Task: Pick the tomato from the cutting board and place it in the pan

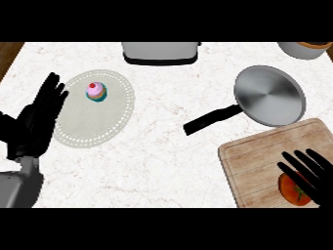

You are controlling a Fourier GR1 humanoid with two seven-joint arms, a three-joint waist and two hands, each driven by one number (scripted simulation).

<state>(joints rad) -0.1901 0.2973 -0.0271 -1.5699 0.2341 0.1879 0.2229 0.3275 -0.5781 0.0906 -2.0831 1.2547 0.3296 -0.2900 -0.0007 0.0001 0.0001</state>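
While the tomato (294, 190) is lying on the cutting board (270, 151) at the tabletop's (169, 141) right front, the right hand (320, 178) is hovering over it, fingers straight, gripping nothing; the pan (270, 95) is sitting just beyond the board; the left hand (35, 119) is resting open beside a placemat (90, 127) carrying a cupcake (95, 92).

The left hand (33, 119) is resting open with fingers pointing up from its grey forearm (10, 188), while the right hand (326, 180) is spreading straight fingers (299, 165) up-left.
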